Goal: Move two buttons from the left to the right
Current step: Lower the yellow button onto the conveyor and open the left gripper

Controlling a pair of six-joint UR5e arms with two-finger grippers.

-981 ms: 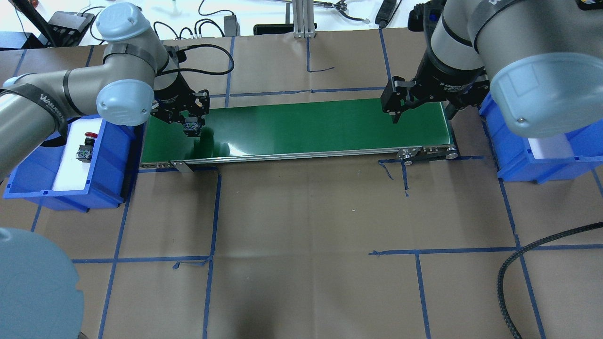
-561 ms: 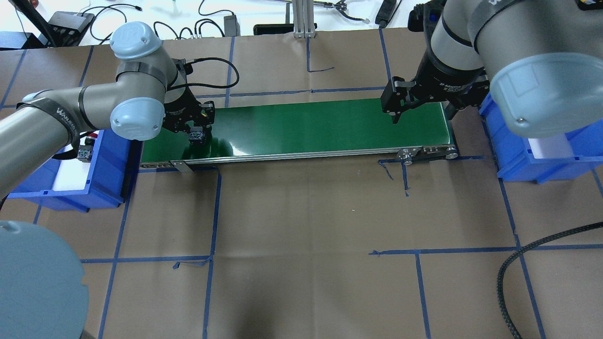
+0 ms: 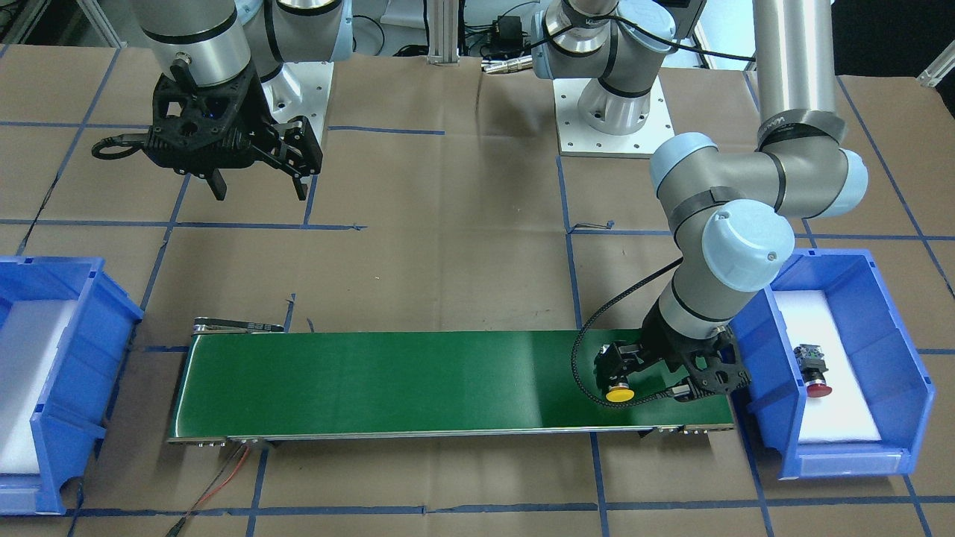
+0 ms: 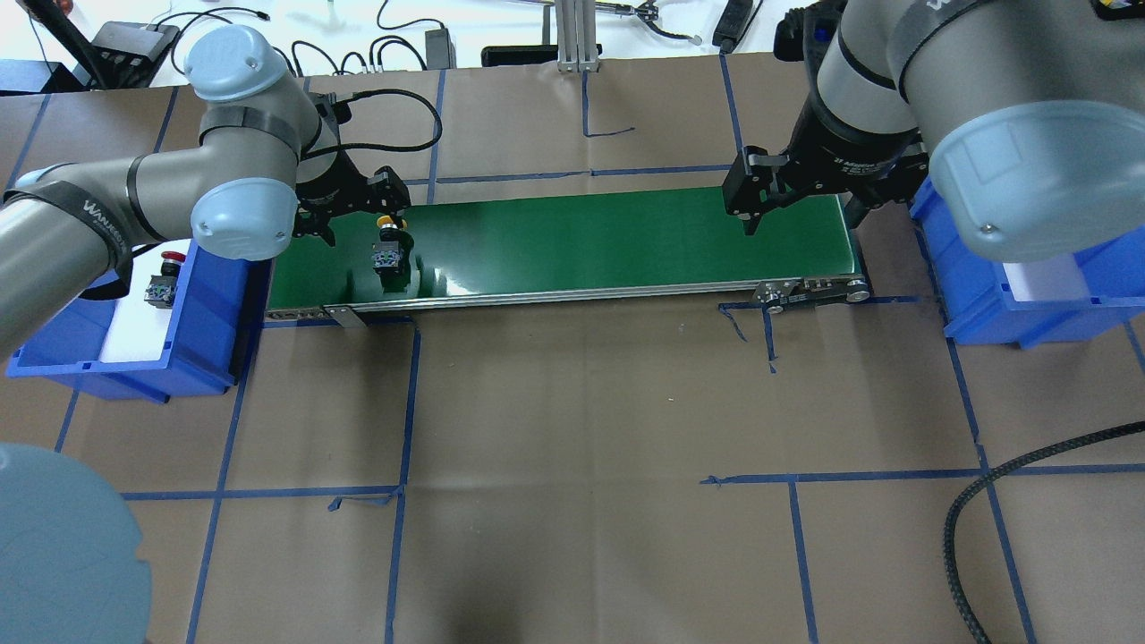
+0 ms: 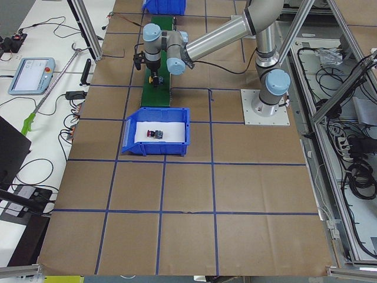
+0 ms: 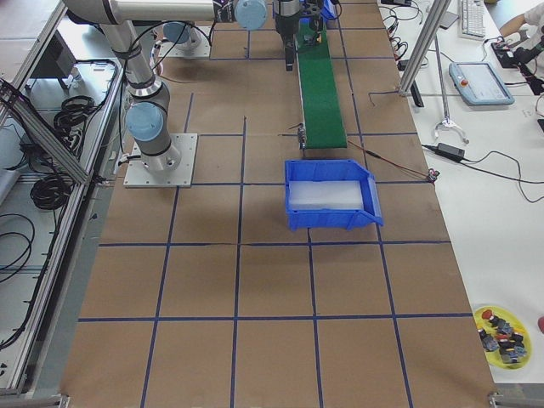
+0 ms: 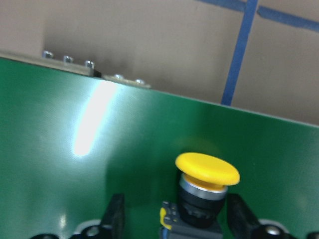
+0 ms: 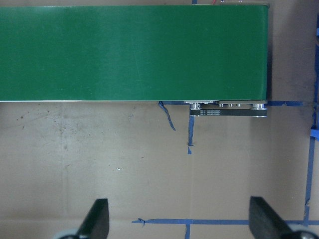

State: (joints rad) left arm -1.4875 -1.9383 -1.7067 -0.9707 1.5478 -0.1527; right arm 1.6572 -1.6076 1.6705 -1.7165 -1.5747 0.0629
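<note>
The yellow button is seen lying on its side at the left end of the green belt. It is flanked, not gripped, by the spread fingers of the released left pincer. The red button is kept in the blue bin on the bench. The right pincer is held released over the table beside the belt's other end.

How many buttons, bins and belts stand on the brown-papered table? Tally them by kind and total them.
Buttons: 2, yellow button and red button
Blue bins: 2, left bin and right bin
Green conveyor belt: 1
Total: 5
</note>
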